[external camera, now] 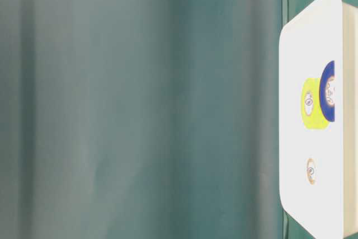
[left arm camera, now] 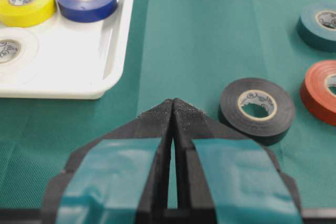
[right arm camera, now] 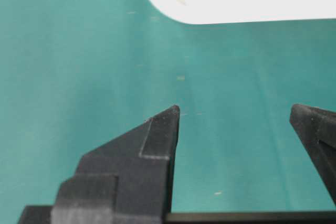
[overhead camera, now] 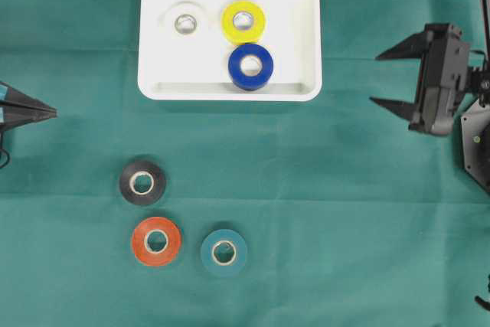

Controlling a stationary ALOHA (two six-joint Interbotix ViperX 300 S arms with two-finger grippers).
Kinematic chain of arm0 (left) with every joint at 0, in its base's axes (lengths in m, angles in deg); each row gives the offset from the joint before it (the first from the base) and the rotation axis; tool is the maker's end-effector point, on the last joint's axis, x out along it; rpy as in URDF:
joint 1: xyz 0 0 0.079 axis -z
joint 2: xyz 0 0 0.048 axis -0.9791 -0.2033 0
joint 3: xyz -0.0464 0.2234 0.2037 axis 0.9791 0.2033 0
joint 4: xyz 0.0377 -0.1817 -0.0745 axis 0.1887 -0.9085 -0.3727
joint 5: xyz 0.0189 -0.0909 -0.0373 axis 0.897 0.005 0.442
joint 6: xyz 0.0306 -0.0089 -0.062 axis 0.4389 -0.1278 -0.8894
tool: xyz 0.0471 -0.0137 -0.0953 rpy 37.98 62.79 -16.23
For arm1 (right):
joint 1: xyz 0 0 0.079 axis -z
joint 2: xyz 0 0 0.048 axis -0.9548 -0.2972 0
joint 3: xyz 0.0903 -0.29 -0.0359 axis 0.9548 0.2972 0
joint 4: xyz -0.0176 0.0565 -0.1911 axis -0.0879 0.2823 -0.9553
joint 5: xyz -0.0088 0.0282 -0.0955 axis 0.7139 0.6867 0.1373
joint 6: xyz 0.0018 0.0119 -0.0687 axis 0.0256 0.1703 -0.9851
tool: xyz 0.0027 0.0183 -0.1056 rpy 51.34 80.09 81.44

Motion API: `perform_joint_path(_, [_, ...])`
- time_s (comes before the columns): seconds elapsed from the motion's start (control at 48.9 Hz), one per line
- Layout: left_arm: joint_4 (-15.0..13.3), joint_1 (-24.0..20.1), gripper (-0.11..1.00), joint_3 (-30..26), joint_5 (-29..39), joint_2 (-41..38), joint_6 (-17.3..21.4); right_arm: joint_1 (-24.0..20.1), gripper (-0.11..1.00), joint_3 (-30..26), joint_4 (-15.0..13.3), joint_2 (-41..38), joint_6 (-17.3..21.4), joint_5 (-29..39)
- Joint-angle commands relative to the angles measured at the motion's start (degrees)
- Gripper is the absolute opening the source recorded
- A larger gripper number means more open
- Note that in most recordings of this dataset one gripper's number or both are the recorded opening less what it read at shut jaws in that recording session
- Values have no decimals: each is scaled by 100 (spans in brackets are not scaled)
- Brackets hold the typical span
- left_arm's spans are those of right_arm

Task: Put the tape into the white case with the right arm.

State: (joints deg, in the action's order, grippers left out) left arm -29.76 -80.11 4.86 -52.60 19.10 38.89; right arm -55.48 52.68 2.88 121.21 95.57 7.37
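The white case (overhead camera: 302, 5) lies at the top middle of the green cloth and holds a white tape roll (overhead camera: 184, 23), a yellow roll (overhead camera: 243, 21) and a blue roll (overhead camera: 250, 66). A black roll (overhead camera: 142, 182), an orange roll (overhead camera: 156, 240) and a teal roll (overhead camera: 223, 251) lie on the cloth at the lower left. My right gripper (overhead camera: 376, 78) is open and empty, to the right of the case; it also shows in the right wrist view (right arm camera: 234, 111) over bare cloth. My left gripper (overhead camera: 53, 112), with teal marks, is shut and empty at the left edge.
The case's corner (right arm camera: 173, 9) shows ahead of the right gripper. In the left wrist view the black roll (left arm camera: 256, 109) lies just right of the shut gripper (left arm camera: 172, 102), with the case (left arm camera: 113, 51) at upper left. The table-level view shows the case (external camera: 302, 43) at the right.
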Motion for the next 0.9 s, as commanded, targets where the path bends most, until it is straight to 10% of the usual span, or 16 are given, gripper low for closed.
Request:
perform_joint_path(0.0, [-9, -9, 0, -79, -62, -44, -9, -255, 57, 0, 9, 18, 18, -26])
perform_joint_path(0.553, [-9, -9, 0, -70, -53, -44, -9, -2021, 56, 527, 9, 923, 9, -26])
perform_joint_path(0.88, [-9, -9, 0, -70, -53, -44, -9, -2109, 56, 519, 9, 923, 0, -44])
